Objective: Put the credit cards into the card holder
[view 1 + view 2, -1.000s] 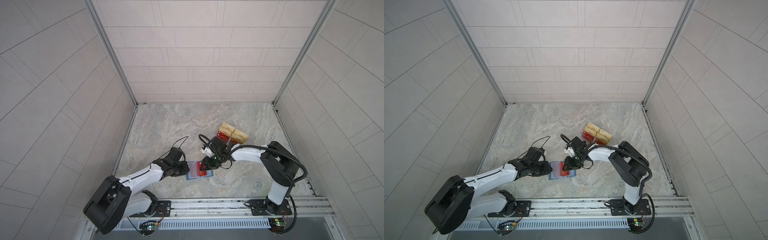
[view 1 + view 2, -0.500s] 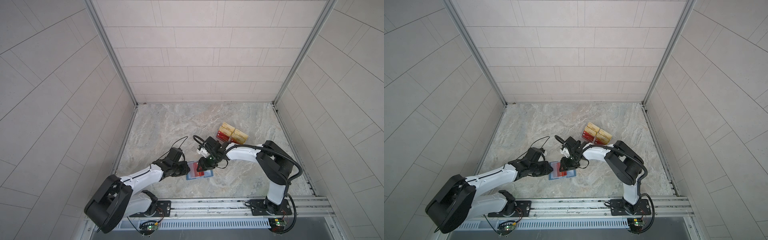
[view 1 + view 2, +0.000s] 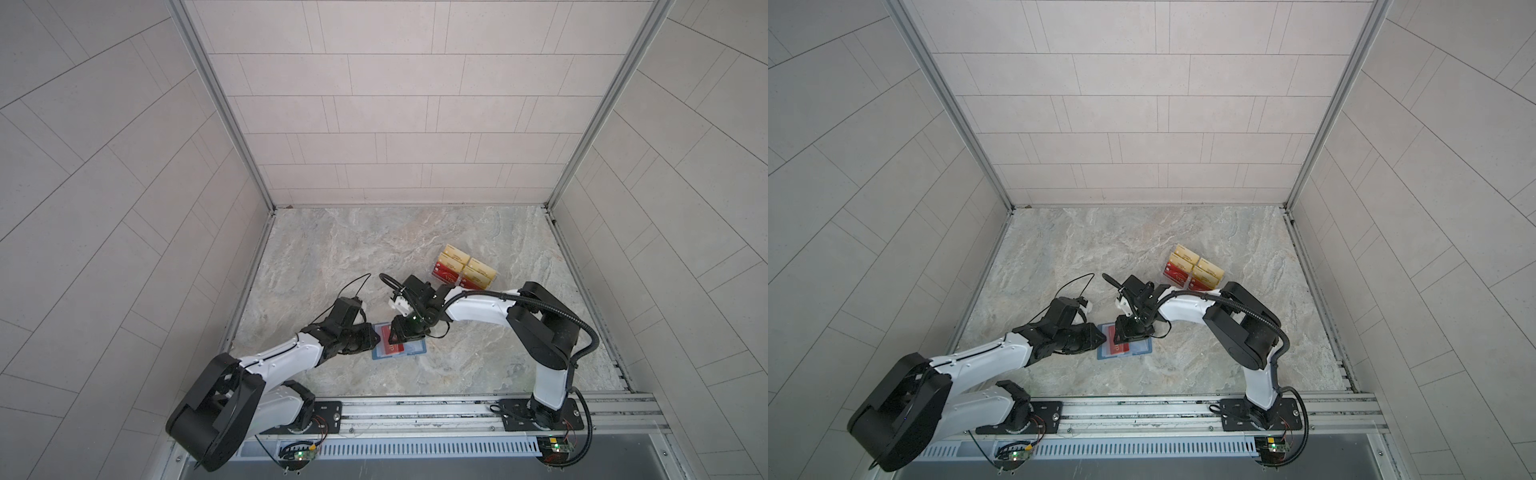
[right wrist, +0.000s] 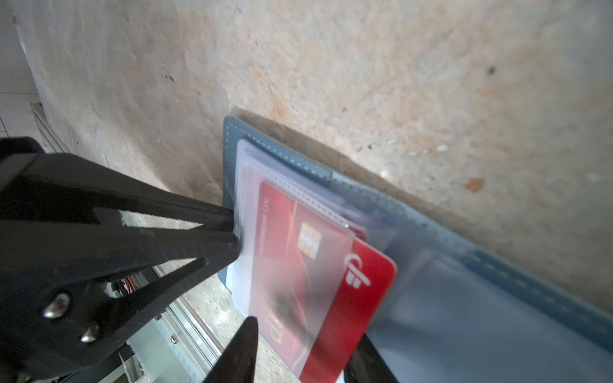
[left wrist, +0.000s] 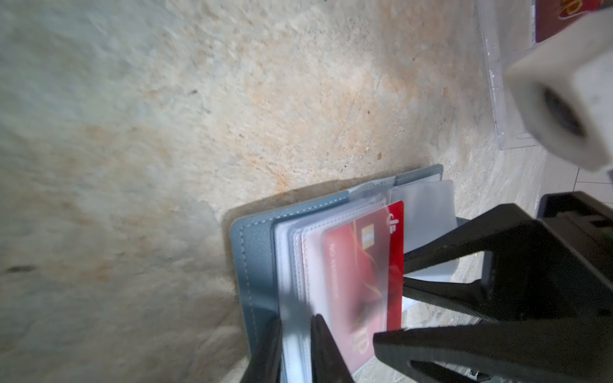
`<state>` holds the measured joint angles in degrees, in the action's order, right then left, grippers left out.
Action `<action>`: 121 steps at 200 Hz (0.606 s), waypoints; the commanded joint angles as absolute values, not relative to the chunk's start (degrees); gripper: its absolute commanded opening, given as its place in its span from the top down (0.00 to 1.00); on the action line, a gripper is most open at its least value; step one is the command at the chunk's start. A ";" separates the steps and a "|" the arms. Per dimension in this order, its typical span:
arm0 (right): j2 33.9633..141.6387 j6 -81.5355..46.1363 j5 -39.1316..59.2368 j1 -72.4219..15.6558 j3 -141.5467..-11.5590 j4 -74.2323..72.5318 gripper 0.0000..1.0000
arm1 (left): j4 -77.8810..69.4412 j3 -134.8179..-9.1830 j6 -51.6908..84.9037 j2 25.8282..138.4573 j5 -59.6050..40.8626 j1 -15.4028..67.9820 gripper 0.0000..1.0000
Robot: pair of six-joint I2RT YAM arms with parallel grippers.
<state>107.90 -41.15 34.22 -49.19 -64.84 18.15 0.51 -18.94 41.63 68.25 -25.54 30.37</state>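
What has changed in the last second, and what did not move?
The right hand slid left across the open card holder, pushing the red card further into its sleeve. The left hand stayed clamped on the sleeves; the rack is unmoved.

robot test cell | tiled panel walls (image 3: 386, 108) enclosing marble-look tabletop (image 3: 374, 245) | arms bolted to aluminium rail (image 3: 415, 409)

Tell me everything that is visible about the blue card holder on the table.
The card holder is a slate-blue booklet of leather-like material with pale stitching along its edge. It lies open and flat on the marbled table, near the front, between the two arms. Inside are clear plastic sleeves. A red credit card sits mostly inside one sleeve, one end still sticking out. The left gripper pinches the sleeve stack at its edge; the right gripper straddles the card.
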 commanded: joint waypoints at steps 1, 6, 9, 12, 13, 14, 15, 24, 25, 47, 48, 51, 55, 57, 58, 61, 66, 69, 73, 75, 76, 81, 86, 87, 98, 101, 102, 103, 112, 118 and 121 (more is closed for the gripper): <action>106.40 -46.06 29.59 -50.56 -64.09 16.96 0.55 | -1.07 -16.53 42.61 68.30 -25.22 30.41 0.78; 106.22 -46.35 29.09 -50.90 -64.30 17.09 0.55 | -1.22 -16.44 42.73 68.16 -25.16 30.41 0.78; 106.13 -46.52 28.74 -51.11 -64.41 17.13 0.55 | -1.27 -16.38 42.72 68.12 -25.14 30.40 0.78; 106.11 -46.70 28.41 -51.43 -64.54 17.13 0.55 | -1.36 -16.29 42.72 68.10 -25.16 30.36 0.78; 106.14 -46.77 28.36 -51.47 -64.57 17.13 0.55 | -1.38 -16.32 42.71 68.07 -25.15 30.39 0.78; 106.11 -46.85 28.28 -51.57 -64.63 17.09 0.55 | -1.44 -16.33 42.71 68.05 -25.23 30.40 0.78; 106.10 -46.89 28.25 -51.67 -64.66 17.07 0.54 | -1.47 -16.34 42.71 68.04 -25.27 30.36 0.78; 106.48 -47.22 28.23 -52.34 -65.27 16.88 0.54 | -1.88 -16.36 42.72 68.06 -25.46 30.40 0.78; 106.59 -47.25 28.27 -52.41 -65.38 16.88 0.54 | -1.90 -16.35 42.72 68.09 -25.48 30.40 0.78; 107.95 -47.84 28.33 -53.82 -66.95 16.67 0.54 | -2.70 -16.44 42.70 68.67 -26.12 30.37 0.78; 107.94 -47.87 28.32 -53.85 -66.96 16.64 0.54 | -2.71 -16.44 42.75 68.70 -26.16 30.34 0.77; 108.03 -48.02 28.31 -53.92 -67.04 16.51 0.54 | -2.84 -16.44 42.79 68.73 -26.17 30.40 0.78; 108.02 -48.19 28.31 -54.03 -67.11 16.37 0.54 | -2.94 -16.44 42.72 68.73 -26.27 30.37 0.78; 108.02 -48.24 28.30 -54.05 -67.14 16.35 0.54 | -3.04 -16.44 42.74 68.73 -26.34 30.40 0.78; 108.02 -48.29 28.30 -54.05 -67.14 16.35 0.54 | -3.10 -16.39 42.73 68.73 -26.35 30.40 0.78; 107.97 -48.36 28.26 -54.09 -67.21 16.39 0.54 | -3.23 -16.38 42.87 68.73 -26.44 30.37 0.78; 107.84 -48.50 28.09 -54.09 -67.25 16.43 0.54 | -3.38 -16.27 42.89 68.66 -26.45 30.36 0.78; 107.64 -48.51 27.90 -54.11 -67.18 16.43 0.54 | -3.34 -16.26 42.90 68.65 -26.46 30.36 0.78; 107.51 -48.52 27.74 -54.07 -67.23 16.61 0.54 | -3.38 -16.26 42.94 68.52 -26.42 30.41 0.78; 107.36 -48.52 27.57 -54.06 -67.23 16.72 0.54 | -3.33 -16.26 42.90 68.44 -26.38 30.37 0.78; 107.34 -48.47 27.54 -54.06 -67.28 16.80 0.54 | -3.29 -16.26 42.90 68.41 -26.37 30.39 0.78; 107.04 -48.34 27.23 -54.06 -67.44 17.27 0.54 | -3.17 -16.17 42.89 68.30 -26.29 30.41 0.78; 106.89 -48.13 26.95 -54.11 -67.65 17.90 0.54 | -3.01 -16.27 42.89 68.11 -26.19 30.39 0.77; 106.88 -48.11 26.88 -54.12 -67.71 18.09 0.54 | -2.96 -16.26 42.89 68.07 -26.19 30.35 0.77; 106.42 -47.37 26.15 -54.11 -68.50 19.92 0.53 | -2.57 -16.28 42.91 67.70 -26.10 30.41 0.78; 106.19 -47.23 26.07 -54.10 -68.67 20.29 0.53 | -2.51 -16.26 42.89 67.61 -26.07 30.41 0.78; 106.14 -47.21 26.04 -54.08 -68.70 20.38 0.53 | -2.48 -16.26 42.89 67.60 -26.04 30.41 0.77; 106.15 -47.21 26.03 -54.11 -68.72 20.47 0.53 | -2.47 -16.26 42.89 67.59 -26.03 30.41 0.77; 105.76 -47.19 25.91 -54.08 -68.81 20.86 0.53 | -2.22 -16.26 42.86 67.26 -25.93 30.41 0.77; 105.65 -47.11 25.87 -54.07 -69.06 21.07 0.53 | -1.98 -16.27 42.80 67.10 -25.82 30.38 0.77; 105.68 -47.11 25.87 -54.12 -69.19 21.30 0.53 | -1.94 -16.26 42.78 66.98 -25.84 30.41 0.77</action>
<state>107.37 -46.98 26.37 -53.25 -67.26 20.84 -2.33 -17.45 42.83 67.57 -25.87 30.33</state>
